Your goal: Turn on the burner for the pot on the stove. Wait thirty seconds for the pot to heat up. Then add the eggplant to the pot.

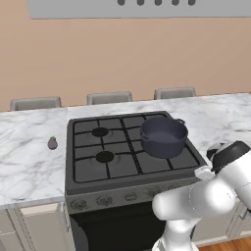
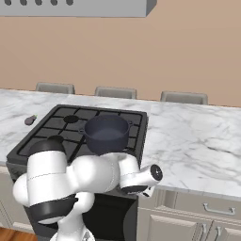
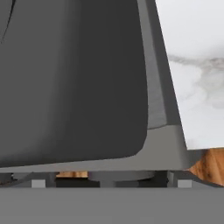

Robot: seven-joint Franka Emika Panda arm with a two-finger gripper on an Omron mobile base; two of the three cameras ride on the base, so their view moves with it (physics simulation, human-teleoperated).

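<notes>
The dark blue-grey pot (image 1: 164,136) (image 2: 107,133) stands on the right side of the stove (image 1: 88,169) (image 2: 56,127), over its right grates. I see no flame at the open burners (image 1: 104,157). The small purple eggplant (image 1: 52,143) (image 2: 30,120) lies on the marble counter left of the stove. My gripper (image 2: 140,190) (image 3: 110,181) hangs low in front of the stove's front right corner, well below and apart from the pot. Its jaws stand open with a stove knob between them. The hand view looks closely at the stove's dark front corner (image 3: 74,78). My arm hides the right-hand knobs.
Front knobs (image 1: 104,200) line the stove's panel. Marble counter (image 1: 29,166) (image 2: 197,136) (image 3: 197,87) runs on both sides, with cabinets and drawers (image 2: 207,207) below. Chair backs (image 1: 109,97) stand behind the counter, and a hood (image 1: 137,7) hangs above. Wood floor (image 3: 210,164) shows below.
</notes>
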